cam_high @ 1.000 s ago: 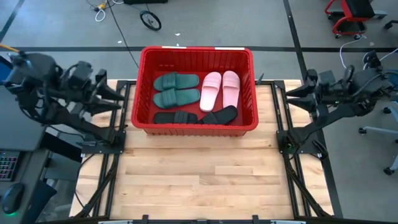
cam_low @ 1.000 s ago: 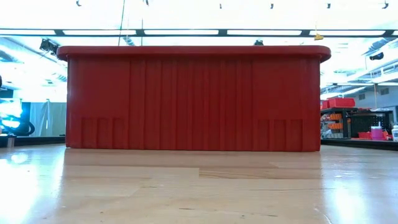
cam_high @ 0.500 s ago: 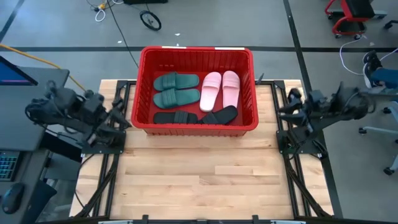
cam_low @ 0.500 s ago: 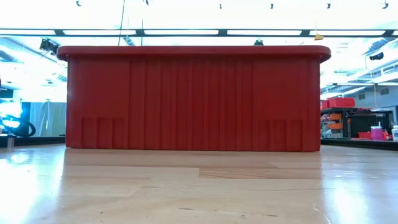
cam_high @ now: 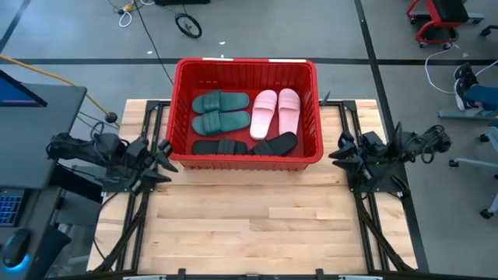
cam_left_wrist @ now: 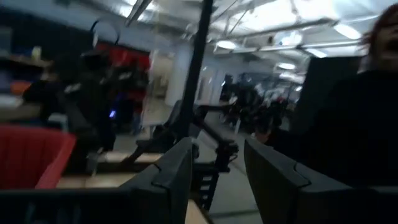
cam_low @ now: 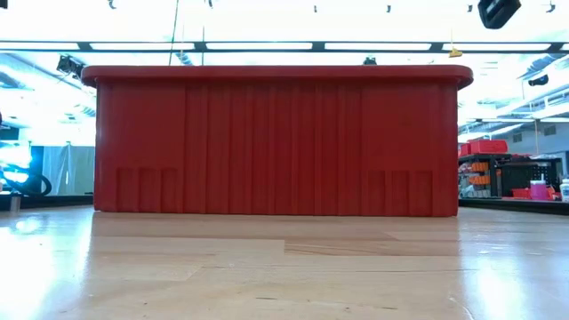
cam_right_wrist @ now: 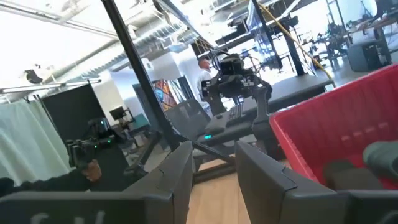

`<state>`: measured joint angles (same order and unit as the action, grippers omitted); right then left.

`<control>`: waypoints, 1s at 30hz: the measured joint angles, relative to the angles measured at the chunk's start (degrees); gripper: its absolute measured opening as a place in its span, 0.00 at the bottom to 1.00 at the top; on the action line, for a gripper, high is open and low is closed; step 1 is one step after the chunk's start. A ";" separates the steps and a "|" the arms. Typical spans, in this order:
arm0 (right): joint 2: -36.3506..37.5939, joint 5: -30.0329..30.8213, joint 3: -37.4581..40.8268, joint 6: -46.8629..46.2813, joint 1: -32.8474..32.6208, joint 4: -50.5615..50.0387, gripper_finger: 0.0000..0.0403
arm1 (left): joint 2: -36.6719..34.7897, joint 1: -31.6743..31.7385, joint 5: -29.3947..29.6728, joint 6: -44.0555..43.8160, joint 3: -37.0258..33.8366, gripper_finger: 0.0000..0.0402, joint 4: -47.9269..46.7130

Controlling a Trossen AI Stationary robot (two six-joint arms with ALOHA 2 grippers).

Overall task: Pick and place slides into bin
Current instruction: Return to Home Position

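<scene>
The red bin stands at the table's far middle; its ribbed near wall fills the low view. Inside lie two dark green slides, two pale pink slides and two black slides, all flat on the bin's floor. My left gripper is well above the table's left edge, just off the bin's near left corner, open and empty. My right gripper is well above the right edge, off the bin's near right corner, open and empty.
Bare wooden table stretches from the bin to the near edge. Black frame rails run along both sides. A dark part of an arm shows at the low view's top right. A person stands in the room beyond.
Both arms have drawn back and sunk down, going toward the table's near edge: each gripper has moved from beside the bin's side wall to a spot off the bin's near corner. The bin and the slides have stayed where they were.
</scene>
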<state>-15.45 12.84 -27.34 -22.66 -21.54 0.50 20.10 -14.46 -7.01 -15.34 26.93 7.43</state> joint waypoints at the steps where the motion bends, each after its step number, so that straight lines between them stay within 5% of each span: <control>1: 0.16 -0.02 0.76 -0.38 0.00 0.48 0.32 | -0.61 0.00 -0.66 0.33 -1.39 0.38 2.22; 12: 2.43 -2.55 8.54 -1.13 -0.02 7.28 0.32 | -11.09 0.02 -3.60 0.46 -14.28 0.40 9.41; 21: 15.06 -2.88 8.83 3.54 0.00 4.09 0.32 | -19.98 0.02 -3.83 1.12 -14.84 0.40 3.44; 30: 14.98 -2.19 9.45 4.06 0.04 0.74 0.32 | -19.89 0.24 -2.16 5.47 -14.08 0.38 1.90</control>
<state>-0.47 10.65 -17.88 -18.60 -21.50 1.23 0.21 -14.22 -9.17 -9.87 12.85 9.32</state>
